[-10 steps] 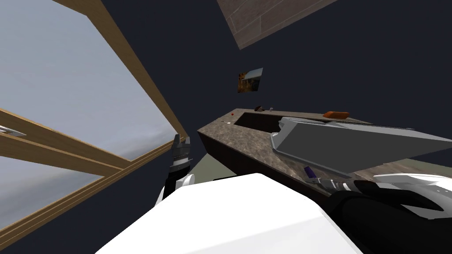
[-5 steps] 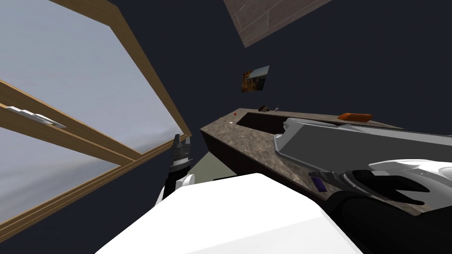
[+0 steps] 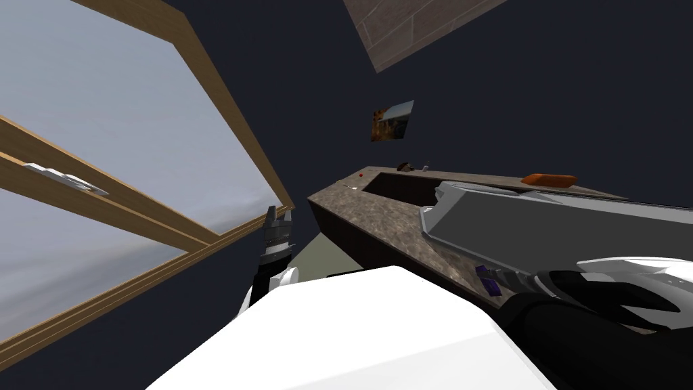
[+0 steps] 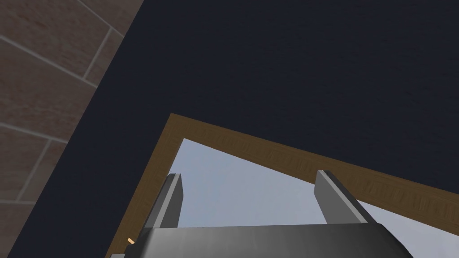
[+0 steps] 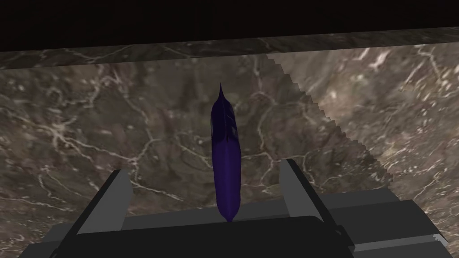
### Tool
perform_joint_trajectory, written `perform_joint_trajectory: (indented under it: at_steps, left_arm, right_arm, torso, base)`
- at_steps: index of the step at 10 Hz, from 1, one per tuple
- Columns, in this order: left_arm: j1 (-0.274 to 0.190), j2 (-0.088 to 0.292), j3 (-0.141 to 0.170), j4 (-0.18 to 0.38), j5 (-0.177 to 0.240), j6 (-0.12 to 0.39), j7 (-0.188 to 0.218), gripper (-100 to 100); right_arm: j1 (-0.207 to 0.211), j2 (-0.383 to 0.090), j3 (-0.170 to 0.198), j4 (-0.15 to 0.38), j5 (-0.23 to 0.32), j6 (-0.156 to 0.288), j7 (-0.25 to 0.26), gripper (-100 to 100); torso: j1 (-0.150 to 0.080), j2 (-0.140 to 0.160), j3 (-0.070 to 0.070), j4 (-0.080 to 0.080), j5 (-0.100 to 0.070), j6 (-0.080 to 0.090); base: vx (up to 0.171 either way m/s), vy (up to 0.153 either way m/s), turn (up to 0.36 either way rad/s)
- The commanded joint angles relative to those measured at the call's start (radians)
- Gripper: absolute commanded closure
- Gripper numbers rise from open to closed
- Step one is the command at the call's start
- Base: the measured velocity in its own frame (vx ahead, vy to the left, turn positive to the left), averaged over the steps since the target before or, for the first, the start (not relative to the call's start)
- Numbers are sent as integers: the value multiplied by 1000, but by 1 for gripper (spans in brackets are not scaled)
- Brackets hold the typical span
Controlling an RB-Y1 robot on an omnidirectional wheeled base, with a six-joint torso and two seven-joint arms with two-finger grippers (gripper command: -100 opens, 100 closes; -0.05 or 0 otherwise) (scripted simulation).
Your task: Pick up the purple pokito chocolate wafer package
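- The right hand [image 5: 205,168] is down at the marbled brown table [image 5: 89,116], close to its near edge. Its two fingers are spread, and the purple wafer package [image 5: 225,152] lies between them.
- The package shows the hand its thin edge and runs lengthwise along the fingers. Each blade therefore faces one broad side, which looks like a sensible line-up for a pinch.
- A gap shows on either side and neither finger touches the wrapper, so I'd say nothing is gripped yet.
- Closing looks like the next step. A thin, soft pack might slip or crumple if caught off-centre.
- A slanted grey panel [image 3: 541,230] sits just behind the package, leaving little room there.
- The left hand [image 3: 278,220] is raised beside the window [image 3: 101,135], fingers apart and empty, seemingly parked out of the way.
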Motion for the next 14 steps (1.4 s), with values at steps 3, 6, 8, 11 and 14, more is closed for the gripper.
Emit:
perform_joint_trajectory:
  at_steps: [3, 6, 8, 11, 14]
  left_arm:
    - [0, 0, 0, 0, 0, 0, 0, 0]
    - [0, 0, 0, 0, 0, 0, 0, 0]
    - [0, 0, 0, 0, 0, 0, 0, 0]
    - [0, 0, 0, 0, 0, 0, 0, 0]
    - [0, 0, 0, 0, 0, 0, 0, 0]
  right_arm:
    - [-5, 63, 7, 10, 18, 18, 27, -100]
    - [3, 48, 5, 5, -6, 12, 38, 100]
    - [4, 48, 5, 6, -6, 13, 39, 100]
    - [-1, 11, 4, 2, -2, 2, 10, 100]
    - [2, -41, 0, -6, -22, -14, -7, 100]
  torso:
    - [1, 0, 0, 0, 0, 0]
    - [0, 0, 0, 0, 0, 0]
    - [0, 0, 0, 0, 0, 0]
    - [0, -1, 0, 0, 0, 0]
    - [1, -2, -1, 0, 1, -1]
  base:
    - [-1, -1, 3]
    - [1, 1, 4]
    - [-1, -1, -7]
    - [4, 3, -8]
    - [2, 3, -9]
